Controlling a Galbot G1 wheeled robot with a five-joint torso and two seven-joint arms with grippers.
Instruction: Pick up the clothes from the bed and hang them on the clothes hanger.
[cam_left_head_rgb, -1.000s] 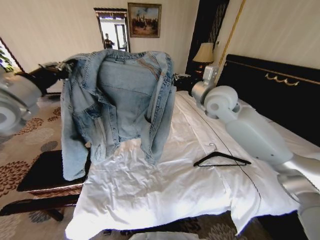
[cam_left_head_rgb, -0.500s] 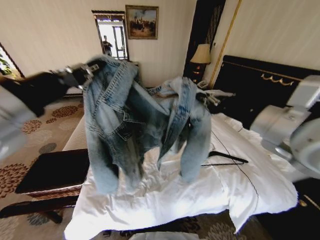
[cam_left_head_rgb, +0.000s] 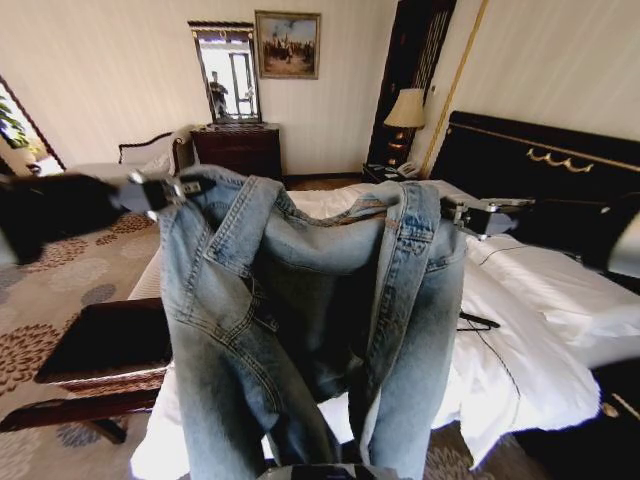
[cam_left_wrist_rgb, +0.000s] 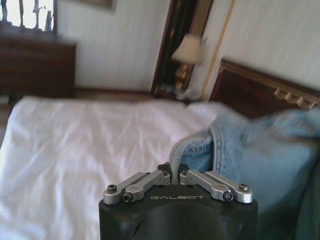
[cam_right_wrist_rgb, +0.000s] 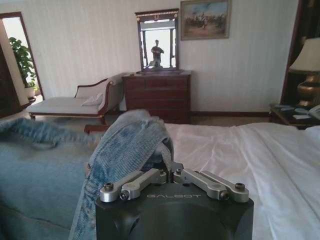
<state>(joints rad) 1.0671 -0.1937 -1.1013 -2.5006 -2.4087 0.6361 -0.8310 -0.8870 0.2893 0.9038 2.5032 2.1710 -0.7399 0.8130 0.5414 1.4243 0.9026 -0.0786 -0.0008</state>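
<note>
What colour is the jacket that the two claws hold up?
Faded light-blue denim jacket, seen best in the head view.

Dark dresser (cam_left_head_rgb: 238, 150) beneath mirror (cam_left_head_rgb: 225, 72), framed painting (cam_left_head_rgb: 288, 44), bedside lamp (cam_left_head_rgb: 405, 110), pale chaise (cam_right_wrist_rgb: 75, 102)

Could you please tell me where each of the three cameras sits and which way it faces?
Head view: on the head, looking down at the jacket stretched between left gripper and right gripper over the bed.
Left wrist view: behind the left gripper, facing the headboard.
Right wrist view: behind the right gripper, facing the dresser.
All share jacket and bed.
</note>
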